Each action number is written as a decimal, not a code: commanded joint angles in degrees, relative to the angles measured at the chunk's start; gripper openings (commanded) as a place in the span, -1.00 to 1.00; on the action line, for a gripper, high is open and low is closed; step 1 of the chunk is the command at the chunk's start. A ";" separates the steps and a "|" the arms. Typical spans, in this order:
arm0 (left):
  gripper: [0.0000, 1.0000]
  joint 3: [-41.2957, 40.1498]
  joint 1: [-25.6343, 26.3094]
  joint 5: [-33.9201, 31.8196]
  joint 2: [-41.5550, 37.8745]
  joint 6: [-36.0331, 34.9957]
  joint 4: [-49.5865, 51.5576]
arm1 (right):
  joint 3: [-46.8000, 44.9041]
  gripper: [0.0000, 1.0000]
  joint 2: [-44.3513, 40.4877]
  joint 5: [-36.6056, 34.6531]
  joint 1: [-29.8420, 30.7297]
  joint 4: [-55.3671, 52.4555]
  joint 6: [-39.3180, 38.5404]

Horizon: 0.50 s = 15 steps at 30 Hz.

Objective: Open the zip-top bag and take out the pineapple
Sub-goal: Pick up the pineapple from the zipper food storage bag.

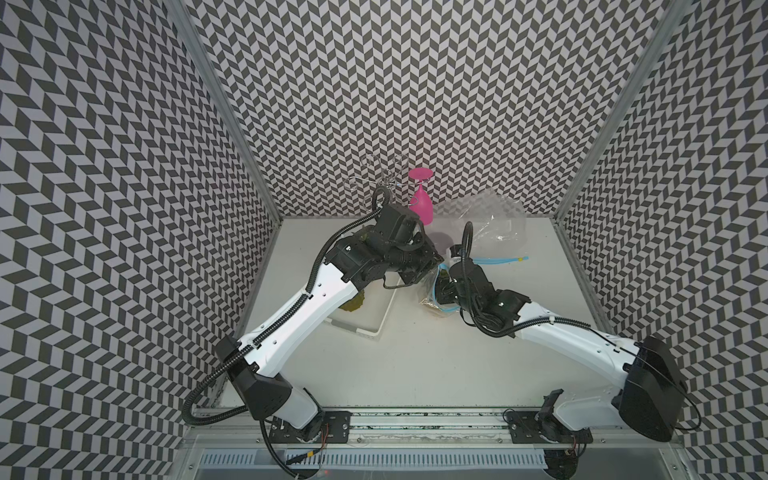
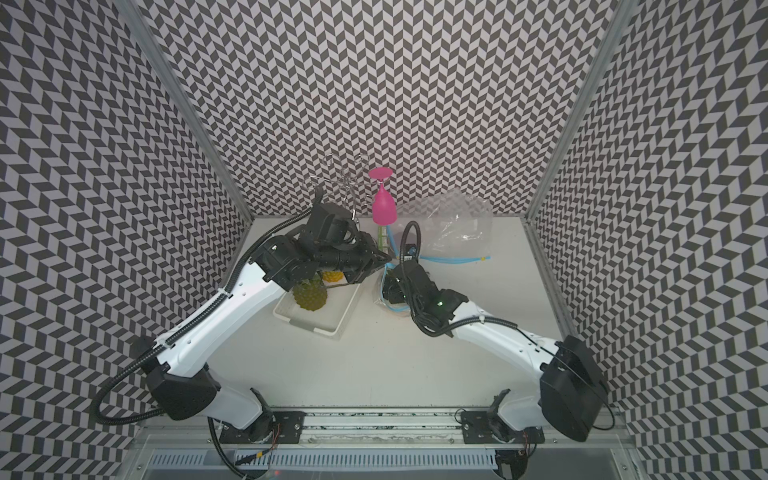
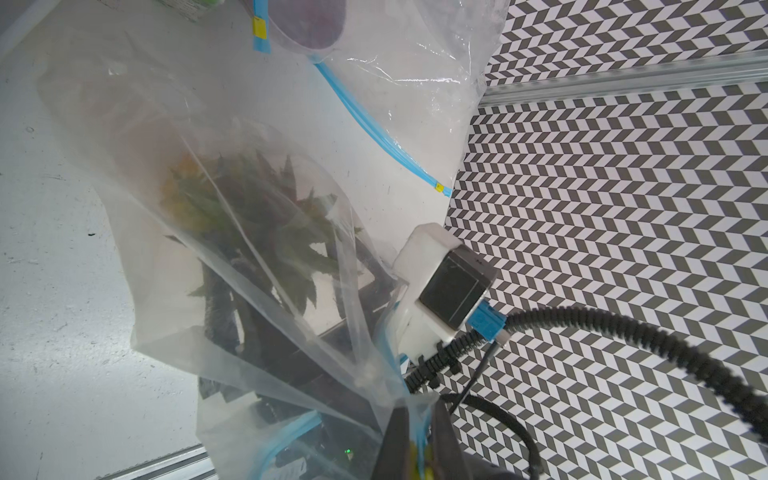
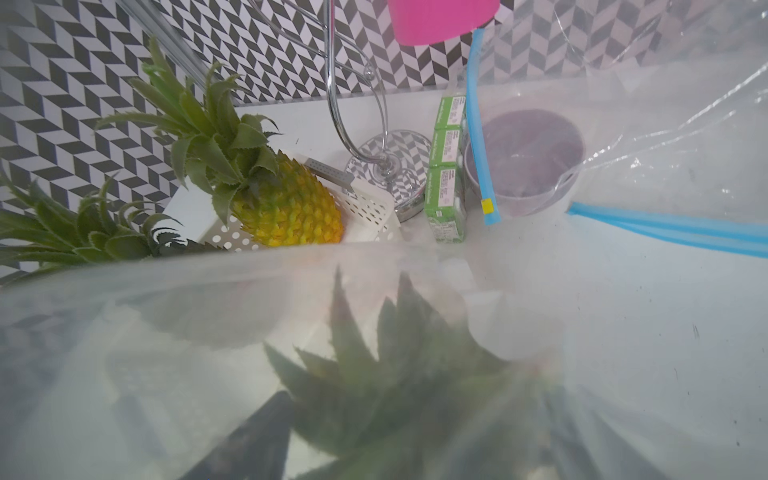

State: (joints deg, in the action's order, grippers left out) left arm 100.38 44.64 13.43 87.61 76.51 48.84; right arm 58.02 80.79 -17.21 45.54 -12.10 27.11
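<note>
1. The left fingers are clenched on the rim of the zip-top bag, at its blue zip.
2. The right fingers stand wide apart inside the bag, flanking the pineapple, not closed on it.
3. The left arm reaches over the white tray, wrist turned toward the right arm, which lies low, extended over the counter.
4. The pineapple rests in the bag beside the tray. Its leaf tips point toward the right wrist, while its body and long axis are blurred by plastic.
</note>
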 commanded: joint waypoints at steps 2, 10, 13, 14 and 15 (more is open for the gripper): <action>-1.00 0.81 0.80 1.70 -1.03 0.68 -2.72 | 1.37 0.39 4.61 -0.96 0.16 0.99 -1.18; -0.43 3.52 0.53 -1.16 -0.26 -2.71 -0.71 | 1.92 -1.00 -2.06 -0.67 -0.01 -1.40 -0.65; -0.01 5.30 0.09 -3.70 0.31 -5.49 0.56 | 2.93 -1.00 -6.00 2.58 -2.00 -1.72 0.64; 0.04 6.00 -0.17 -4.70 0.49 -6.24 1.23 | 3.78 -1.00 -6.67 4.40 -3.15 -2.80 1.39; 0.07 6.54 -0.54 -5.74 0.56 -7.07 1.71 | 4.76 -1.00 -7.23 6.71 -4.71 -4.15 2.14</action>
State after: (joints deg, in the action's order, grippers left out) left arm 104.27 44.58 11.33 87.77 72.90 49.21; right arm 59.70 77.93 -14.28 43.53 -18.13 26.98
